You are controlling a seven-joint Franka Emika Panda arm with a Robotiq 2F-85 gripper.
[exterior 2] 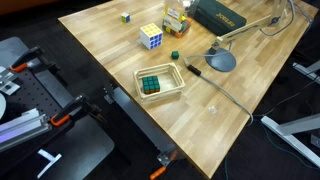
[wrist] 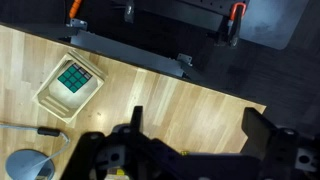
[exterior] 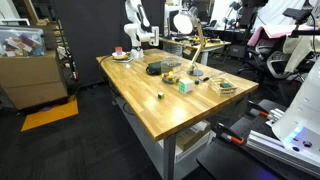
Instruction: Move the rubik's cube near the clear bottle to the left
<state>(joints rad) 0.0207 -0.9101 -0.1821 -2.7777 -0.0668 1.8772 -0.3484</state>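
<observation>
The rubik's cube (exterior 2: 151,36) stands loose on the wooden table, white and blue faces showing. In an exterior view (exterior: 185,87) it shows green and white. The clear bottle (exterior 2: 175,16) stands just behind it. A second, green-faced cube (exterior 2: 152,84) lies in a small wooden tray (exterior 2: 170,90), and also shows in the wrist view (wrist: 74,78). My gripper (wrist: 200,135) is open and empty, high above bare table near its edge and far from the loose cube. The arm (exterior: 137,22) stands at the table's far end. The loose cube is out of the wrist view.
A desk lamp (exterior 2: 221,60) with a long arm stands on the table beside the tray. A black case (exterior 2: 220,15), a tiny green block (exterior 2: 175,55) and a tiny yellowish block (exterior 2: 126,17) sit nearby. A plate (exterior: 122,55) stands near the arm's base.
</observation>
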